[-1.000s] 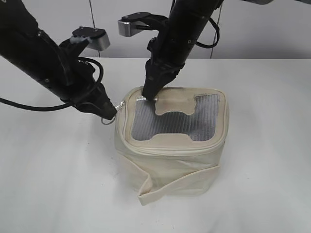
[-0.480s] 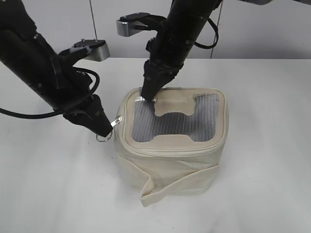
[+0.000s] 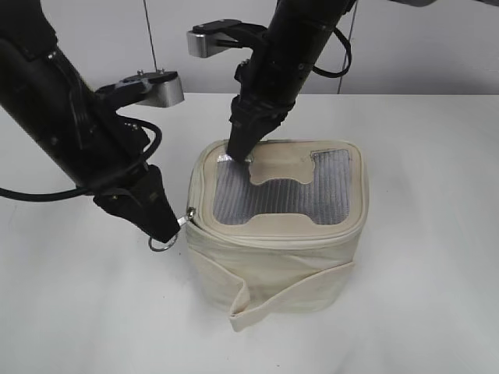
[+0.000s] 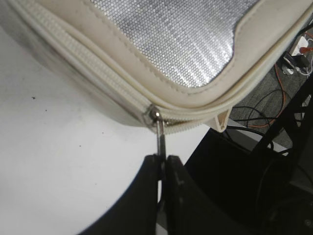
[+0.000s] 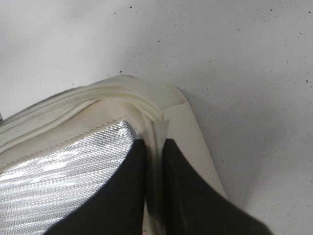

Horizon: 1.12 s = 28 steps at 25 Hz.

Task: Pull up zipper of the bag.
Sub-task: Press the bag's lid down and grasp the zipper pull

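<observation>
Pinching zipper pull (image 4: 159,131), left tool (image 4: 162,162) closed

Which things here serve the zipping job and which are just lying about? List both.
In the job:
- bag
- zipper
- silver pull, pinched by the left hand
- right hand, closed on a fold at the lid's edge

Lying about:
- loose strap, untouched
- table
- cables beyond the table

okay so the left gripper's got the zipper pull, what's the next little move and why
Probably draw the zipper pull further along the rim toward the bag's front: the left gripper is shut on it, and the right gripper pins the lid's rear corner.
</observation>
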Available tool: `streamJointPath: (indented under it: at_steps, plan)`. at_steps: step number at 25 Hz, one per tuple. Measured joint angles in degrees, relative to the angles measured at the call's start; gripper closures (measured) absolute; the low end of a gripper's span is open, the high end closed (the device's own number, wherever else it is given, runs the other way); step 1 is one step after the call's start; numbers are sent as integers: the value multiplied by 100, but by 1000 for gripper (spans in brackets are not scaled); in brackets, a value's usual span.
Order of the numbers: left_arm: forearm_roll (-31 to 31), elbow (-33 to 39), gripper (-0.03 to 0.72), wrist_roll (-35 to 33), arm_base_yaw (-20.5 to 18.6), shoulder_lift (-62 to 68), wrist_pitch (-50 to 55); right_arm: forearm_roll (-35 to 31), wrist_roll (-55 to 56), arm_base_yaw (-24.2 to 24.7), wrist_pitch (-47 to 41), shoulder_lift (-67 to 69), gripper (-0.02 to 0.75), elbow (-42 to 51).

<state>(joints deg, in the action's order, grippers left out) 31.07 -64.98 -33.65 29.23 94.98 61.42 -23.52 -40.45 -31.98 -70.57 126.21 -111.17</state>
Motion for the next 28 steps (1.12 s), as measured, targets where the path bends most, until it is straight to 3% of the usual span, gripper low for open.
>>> streamJointPath:
  at_steps: [5,13,22,28]
  plan:
    - [-167,11,685,314,244,-159,2,-11,22,-7,-7,-7,668,0]
    - [-301,11,685,784,986,-160,-226,20,33,-7,-9,-7,676,0]
    - [-85,60,684,989,1899,-160,-1419,51,33,-7,-14,-7,677,0]
    - [129,128,680,1020,2271,-153,-2334,73,8,-7,-20,-7,677,0]
